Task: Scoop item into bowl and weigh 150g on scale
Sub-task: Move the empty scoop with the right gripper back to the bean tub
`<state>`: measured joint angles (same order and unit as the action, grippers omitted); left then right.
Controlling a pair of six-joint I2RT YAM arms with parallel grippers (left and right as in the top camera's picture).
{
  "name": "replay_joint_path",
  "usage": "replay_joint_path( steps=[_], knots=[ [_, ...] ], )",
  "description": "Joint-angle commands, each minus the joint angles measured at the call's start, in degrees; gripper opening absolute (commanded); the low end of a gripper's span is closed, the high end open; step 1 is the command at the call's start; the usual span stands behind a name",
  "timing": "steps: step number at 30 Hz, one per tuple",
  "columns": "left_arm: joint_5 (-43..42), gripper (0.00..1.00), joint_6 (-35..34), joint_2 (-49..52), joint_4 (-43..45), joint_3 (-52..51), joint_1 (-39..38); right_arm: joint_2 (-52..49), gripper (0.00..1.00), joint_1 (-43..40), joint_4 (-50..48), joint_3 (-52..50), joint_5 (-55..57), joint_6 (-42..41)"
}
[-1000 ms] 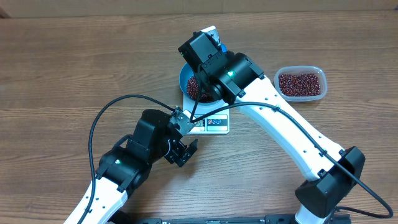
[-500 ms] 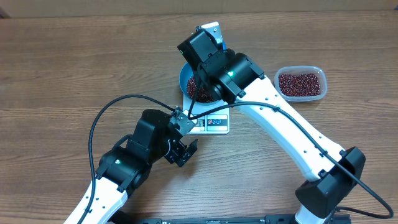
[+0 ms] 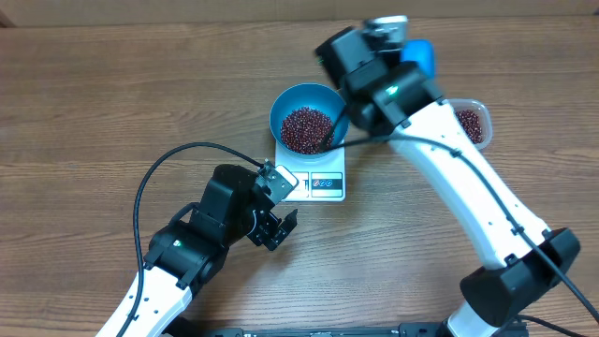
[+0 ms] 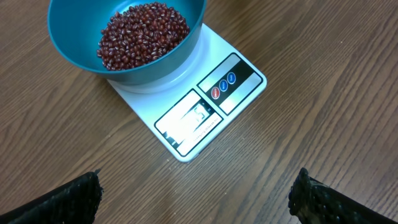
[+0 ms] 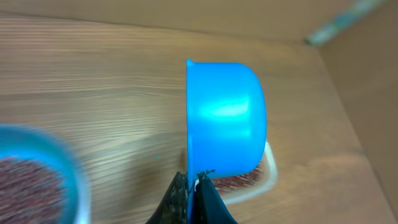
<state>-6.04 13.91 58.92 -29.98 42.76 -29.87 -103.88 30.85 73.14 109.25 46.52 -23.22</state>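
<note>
A tipped blue scoop (image 5: 227, 118) is near a seemingly clear tub (image 3: 487, 114).

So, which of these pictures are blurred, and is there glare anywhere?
Right wrist view: the background is smeared, the bowl blurred, only the scoop sharp. Left wrist view: sharp, but glare washes out the scale display. Overhead view: mostly sharp, slightly soft near the scoop.

A brown wood-grain table (image 3: 84, 94) fills the view, its grain running side to side. A plain tan board (image 5: 155, 15) stands along its far edge. Light is even.
</note>
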Motion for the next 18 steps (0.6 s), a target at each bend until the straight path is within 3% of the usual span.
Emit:
replay_joint_path(
  steps=[1, 10, 18],
  knots=[
    [-1.0, 0.99, 0.3, 0.3, 0.2, -0.3, 0.4, 2.1, 0.04, -5.2, 1.0, 1.8, 0.1, -3.8],
    [-1.0, 1.00, 0.2, 0.3, 0.2, -0.3, 0.4, 0.6, 0.04, -14.4, 2.6, 1.7, -1.7, -3.8],
    [-1.0, 1.00, 0.2, 0.3, 0.2, -0.3, 0.4, -4.1, 0.04, -18.0, 5.7, 1.7, -6.8, -3.3]
  ],
)
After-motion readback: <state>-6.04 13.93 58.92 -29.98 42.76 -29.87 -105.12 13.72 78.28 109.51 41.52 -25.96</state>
